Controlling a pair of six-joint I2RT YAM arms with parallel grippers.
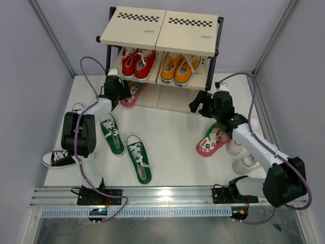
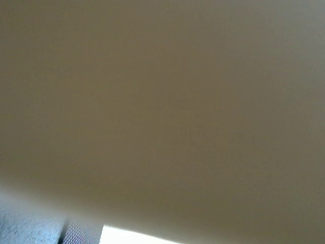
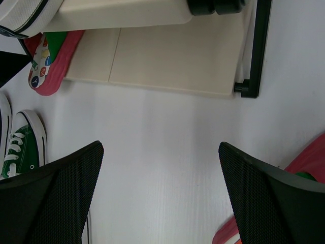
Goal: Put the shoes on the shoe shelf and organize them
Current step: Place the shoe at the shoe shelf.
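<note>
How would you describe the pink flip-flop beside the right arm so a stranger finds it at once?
Find the shoe shelf at the back. In front of its right end, beside the right arm, lies the pink flip-flop. Unlike its twin at the shelf's bottom left, it lies alone in the open, next to plain white shoes.

One pink flip-flop [image 1: 133, 94] lies partly on the shoe shelf's [image 1: 137, 33] bottom board, the other [image 1: 213, 140] apart.

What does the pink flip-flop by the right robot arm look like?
The pink flip-flop is flat, with a pink edge and a white top full of colourful pictures. It looks like soft foam. It lies right way up on the white table, one end tucked under the right arm. Nothing holds it.
</note>
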